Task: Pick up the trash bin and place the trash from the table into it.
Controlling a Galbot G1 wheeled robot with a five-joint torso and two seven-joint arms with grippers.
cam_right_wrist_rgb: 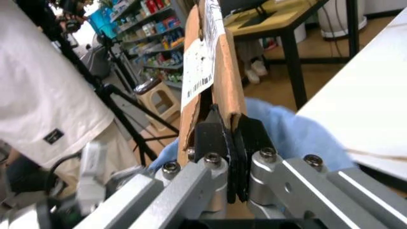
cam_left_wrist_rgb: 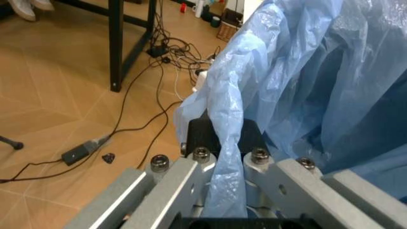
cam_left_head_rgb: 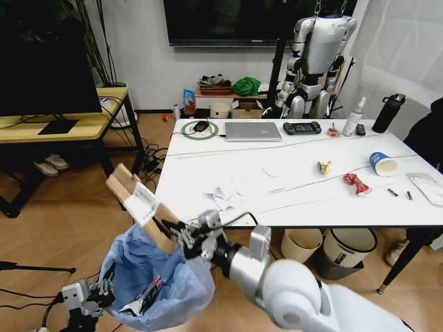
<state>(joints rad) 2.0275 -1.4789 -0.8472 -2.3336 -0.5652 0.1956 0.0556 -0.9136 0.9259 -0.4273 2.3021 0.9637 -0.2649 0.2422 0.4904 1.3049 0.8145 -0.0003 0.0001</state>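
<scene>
Our right end effector (cam_left_head_rgb: 168, 234) clamped torn cardboard (cam_left_head_rgb: 142, 205) above the trash bin (cam_left_head_rgb: 156, 280); our left end effector (cam_left_wrist_rgb: 220, 143) pinched its bag rim.

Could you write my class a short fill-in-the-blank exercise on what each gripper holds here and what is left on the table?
1. The right gripper is shut on a piece of brown ____.
2. The left gripper grips the bin's light-blue plastic ____.
3. The blue-and-white paper cup lies on the ____.

Missing words: cardboard; bag; table

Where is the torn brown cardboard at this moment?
Head view, lower left: the torn brown cardboard is in the right gripper, above the trash bin.
</scene>
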